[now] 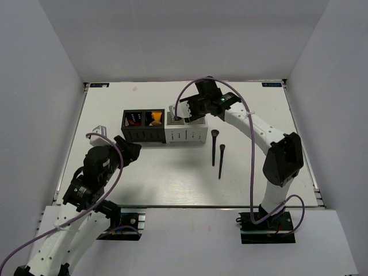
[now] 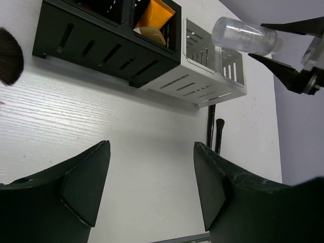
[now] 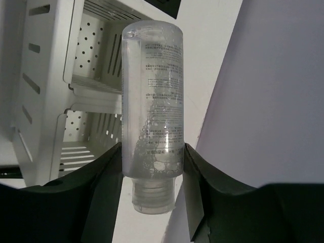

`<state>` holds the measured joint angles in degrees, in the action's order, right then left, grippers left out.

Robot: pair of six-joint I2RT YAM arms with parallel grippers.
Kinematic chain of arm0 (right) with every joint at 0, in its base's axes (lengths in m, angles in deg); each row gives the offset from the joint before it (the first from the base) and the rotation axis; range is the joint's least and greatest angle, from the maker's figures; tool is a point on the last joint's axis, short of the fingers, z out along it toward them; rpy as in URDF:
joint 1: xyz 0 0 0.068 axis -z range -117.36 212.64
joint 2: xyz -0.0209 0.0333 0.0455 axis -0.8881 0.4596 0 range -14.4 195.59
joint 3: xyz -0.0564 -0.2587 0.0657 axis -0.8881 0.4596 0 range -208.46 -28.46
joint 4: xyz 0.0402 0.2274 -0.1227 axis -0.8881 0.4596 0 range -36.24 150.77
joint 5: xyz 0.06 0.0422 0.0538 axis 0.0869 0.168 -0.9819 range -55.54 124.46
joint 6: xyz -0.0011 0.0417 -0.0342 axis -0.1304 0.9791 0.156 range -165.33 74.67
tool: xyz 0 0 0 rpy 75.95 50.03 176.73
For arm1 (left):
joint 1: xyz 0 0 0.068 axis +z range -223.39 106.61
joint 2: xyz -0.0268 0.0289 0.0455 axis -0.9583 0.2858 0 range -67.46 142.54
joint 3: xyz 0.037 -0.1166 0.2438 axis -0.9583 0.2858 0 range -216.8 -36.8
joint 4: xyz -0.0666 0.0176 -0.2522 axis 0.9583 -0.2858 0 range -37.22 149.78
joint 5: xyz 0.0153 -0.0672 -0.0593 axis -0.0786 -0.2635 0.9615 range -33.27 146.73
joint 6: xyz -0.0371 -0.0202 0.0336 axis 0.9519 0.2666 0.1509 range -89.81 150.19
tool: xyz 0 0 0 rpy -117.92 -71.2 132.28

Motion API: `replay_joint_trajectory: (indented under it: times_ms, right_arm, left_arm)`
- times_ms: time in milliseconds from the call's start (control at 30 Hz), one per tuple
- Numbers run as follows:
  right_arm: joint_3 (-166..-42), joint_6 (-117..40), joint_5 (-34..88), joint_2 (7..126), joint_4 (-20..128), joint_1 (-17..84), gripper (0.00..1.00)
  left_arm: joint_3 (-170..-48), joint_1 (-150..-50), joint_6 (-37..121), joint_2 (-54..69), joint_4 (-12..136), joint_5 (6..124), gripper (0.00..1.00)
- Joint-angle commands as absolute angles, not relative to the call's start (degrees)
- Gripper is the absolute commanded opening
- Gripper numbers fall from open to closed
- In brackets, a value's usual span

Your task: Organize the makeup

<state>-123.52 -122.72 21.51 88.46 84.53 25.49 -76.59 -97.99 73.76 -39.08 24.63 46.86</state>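
My right gripper (image 3: 152, 152) is shut on the clear bottle (image 3: 152, 96), cap toward the wrist, and holds it over the grey-white organizer (image 1: 187, 135) (image 3: 45, 76). In the left wrist view the bottle (image 2: 243, 34) hangs above that box (image 2: 202, 86). Two black brushes (image 1: 214, 146) (image 1: 221, 161) lie on the table right of the boxes. The orange tube (image 1: 154, 118) (image 2: 154, 17) and dark-red sticks (image 1: 133, 118) stand in the black organizer (image 1: 141, 137). My left gripper (image 1: 131, 150) (image 2: 152, 144) stands open and empty over bare table, in front of the black box.
A white camera mount sits on my left gripper; dark brown bristles (image 2: 10, 55) show at the left edge of the left wrist view. Grey walls enclose the table on three sides.
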Motion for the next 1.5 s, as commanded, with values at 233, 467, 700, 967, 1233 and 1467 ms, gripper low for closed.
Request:
replay_joint_trajectory:
  times_ms: [233,467,700,967,1233,1467]
  right_arm:
    - [-132.8,-135.6,30.1,93.6,90.1,22.3,0.00]
    - [-131.9,-141.6,34.0,93.7,91.3,21.4,0.00]
    - [-130.4,-145.4,37.9,94.0,88.6,20.3,0.00]
    - [-129.8,-148.4,40.0,95.2,87.3,18.1,0.00]
    - [-130.4,-148.9,42.3,96.7,87.2,16.9,0.10]
    - [-130.0,-149.2,43.0,97.0,87.8,16.5,0.50]
  left_arm:
    - [-75.0,-98.3,75.0,-42.8,20.8,44.1,0.76]
    - [-73.9,-98.3,75.6,-44.6,20.2,43.2,0.76]
    - [-73.4,-98.3,75.4,-44.8,20.9,42.9,0.77]
    - [-73.4,-98.3,75.9,-47.0,19.4,42.4,0.76]
    - [-73.7,-98.3,76.7,-49.8,17.1,41.7,0.77]
    - [-74.0,-98.3,76.8,-50.1,17.1,41.6,0.76]
